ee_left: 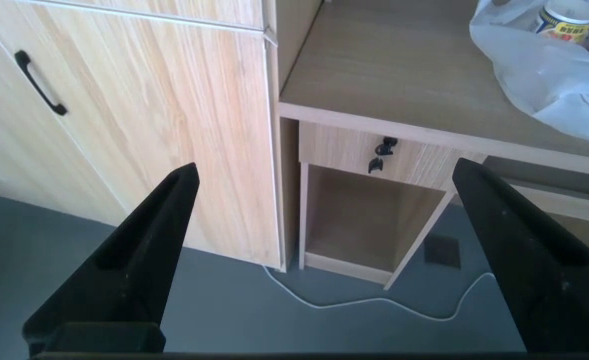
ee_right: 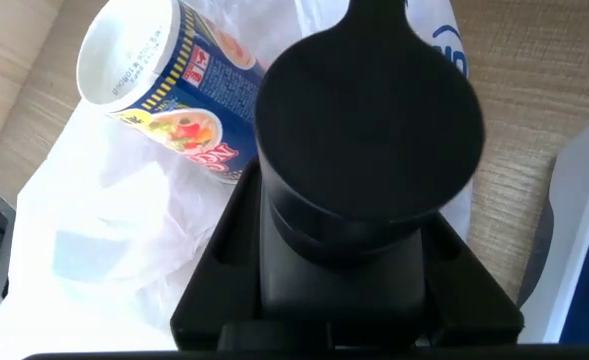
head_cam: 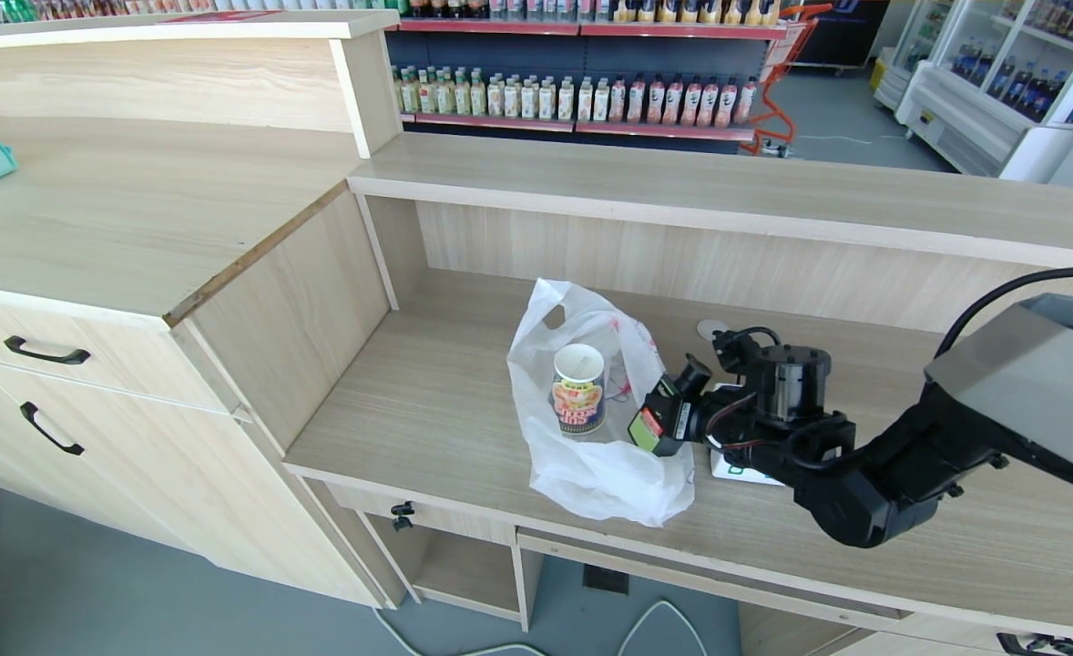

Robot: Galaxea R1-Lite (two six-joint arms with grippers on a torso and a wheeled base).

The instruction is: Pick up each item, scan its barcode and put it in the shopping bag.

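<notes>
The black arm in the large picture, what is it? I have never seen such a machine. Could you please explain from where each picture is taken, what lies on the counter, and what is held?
It is a robot with two arms. The large picture comes from a camera on its head, which looks down at a wooden counter in a shop. The two small pictures come from cameras on its wrists.

On the counter lies a white plastic bag, and a noodle cup stands inside it.

The black arm is the robot's right one. Its right end effector, the part that grasps, seems to hold a black pump bottle close beside the bag. The right wrist picture shows the bottle from very near.

The left end effector is open and holds nothing. It hangs over the floor beside the counter.
</notes>
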